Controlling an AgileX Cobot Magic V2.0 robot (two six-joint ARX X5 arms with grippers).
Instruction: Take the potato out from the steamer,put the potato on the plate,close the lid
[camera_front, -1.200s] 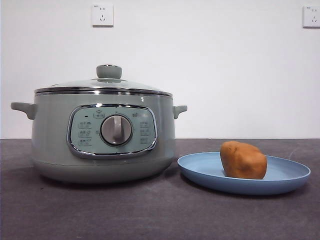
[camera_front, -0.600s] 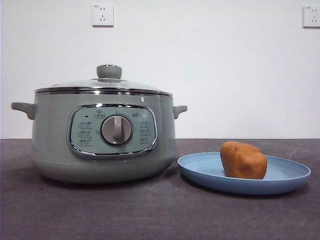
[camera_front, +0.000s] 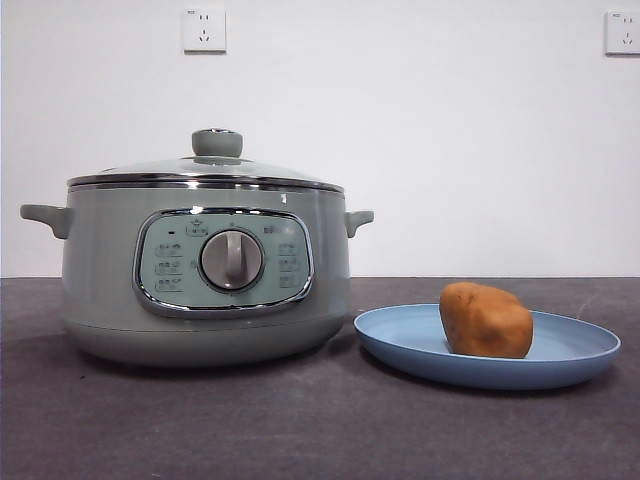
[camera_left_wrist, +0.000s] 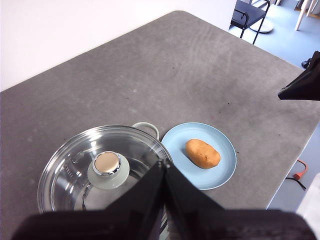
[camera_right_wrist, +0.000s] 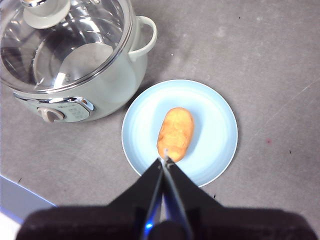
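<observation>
**Potato on the plate, lid on the pot**

The left gripper (camera_left_wrist: 164, 167) has its jaws pressed together and holds nothing. It hangs high above the pot (camera_front: 205, 270). The right gripper (camera_right_wrist: 165, 162) is pinched together too, empty, up over the potato (camera_right_wrist: 175, 133). The potato lies on the blue plate (camera_front: 400, 340), just beside the pot. The glass lid (camera_front: 205, 172) sits flat on the pot on the gray table (camera_front: 300, 430).
</observation>
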